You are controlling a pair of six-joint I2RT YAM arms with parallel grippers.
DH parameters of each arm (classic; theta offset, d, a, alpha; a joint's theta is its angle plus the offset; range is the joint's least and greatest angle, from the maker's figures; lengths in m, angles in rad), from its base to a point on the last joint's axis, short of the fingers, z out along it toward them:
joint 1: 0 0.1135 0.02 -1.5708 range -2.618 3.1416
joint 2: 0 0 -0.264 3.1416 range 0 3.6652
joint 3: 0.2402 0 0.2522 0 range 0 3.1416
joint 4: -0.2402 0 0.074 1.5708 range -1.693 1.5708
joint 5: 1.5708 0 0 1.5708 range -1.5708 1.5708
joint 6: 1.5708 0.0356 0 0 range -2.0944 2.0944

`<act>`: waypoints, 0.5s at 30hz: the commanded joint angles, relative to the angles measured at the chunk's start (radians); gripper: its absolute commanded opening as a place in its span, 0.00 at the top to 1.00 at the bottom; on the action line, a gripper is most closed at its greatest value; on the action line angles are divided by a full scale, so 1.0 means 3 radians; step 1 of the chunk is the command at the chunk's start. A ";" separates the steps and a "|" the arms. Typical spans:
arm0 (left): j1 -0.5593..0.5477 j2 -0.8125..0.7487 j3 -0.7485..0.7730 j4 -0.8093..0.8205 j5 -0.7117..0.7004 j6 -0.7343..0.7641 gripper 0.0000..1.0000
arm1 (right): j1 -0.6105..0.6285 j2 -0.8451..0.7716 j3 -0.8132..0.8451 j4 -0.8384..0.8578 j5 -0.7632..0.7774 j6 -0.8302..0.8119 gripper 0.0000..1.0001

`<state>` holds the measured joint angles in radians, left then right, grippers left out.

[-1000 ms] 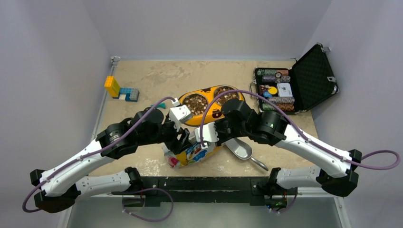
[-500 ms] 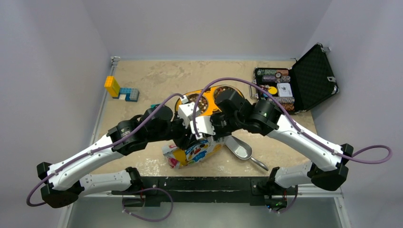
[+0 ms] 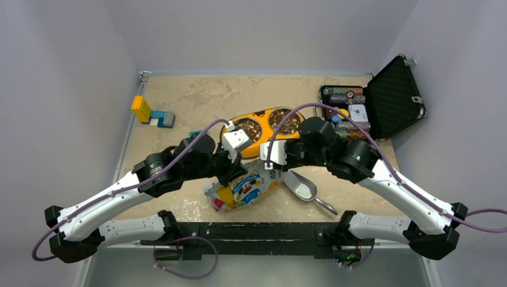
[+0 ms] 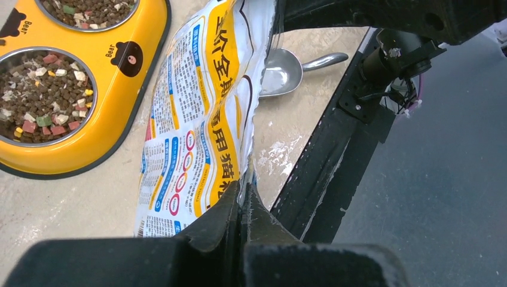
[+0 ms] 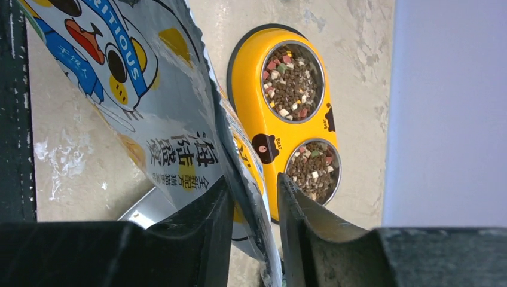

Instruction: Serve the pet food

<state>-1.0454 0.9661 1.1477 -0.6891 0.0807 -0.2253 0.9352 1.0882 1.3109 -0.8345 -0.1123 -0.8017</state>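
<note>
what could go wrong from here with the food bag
1. The left pincer pinches only the thin edge of the bag, so the bag may slip or tear.
2. The right pincer stands open around the bag's other edge; lifted now, the bag could swing and spill.
3. Both wells of the yellow bowl already hold kibble, so more could overflow.

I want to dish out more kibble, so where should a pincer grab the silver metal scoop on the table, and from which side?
Take the silver metal scoop by its thin handle, coming down from above on the near right side. The handle lies flat and points away from the yellow and white pet food bag, while the wide bowl sits close beside it.
</note>
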 commanded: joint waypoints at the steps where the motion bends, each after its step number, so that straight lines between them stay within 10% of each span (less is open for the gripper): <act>1: -0.0018 -0.0150 -0.0011 0.0082 0.0088 -0.0032 1.00 | -0.0008 0.0002 -0.0042 0.0293 0.0301 -0.0078 0.70; 3: -0.0018 -0.0149 -0.0011 0.0082 0.0103 -0.0058 1.00 | -0.0004 0.0003 -0.0031 0.0269 0.0368 -0.0179 1.00; 10: -0.0018 -0.0138 -0.0003 -0.0263 0.0026 -0.0247 0.68 | -0.0040 -0.0207 -0.0064 0.0406 0.0134 -0.0285 1.00; 15: -0.0018 -0.0460 -0.0108 -0.0406 0.0011 -0.0469 0.58 | 0.0122 -0.0308 -0.0225 0.0490 -0.0139 -0.0410 0.62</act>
<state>-1.0477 0.9131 1.1294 -0.7643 0.0776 -0.2955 0.9382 1.0424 1.2541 -0.7837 -0.1070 -0.8803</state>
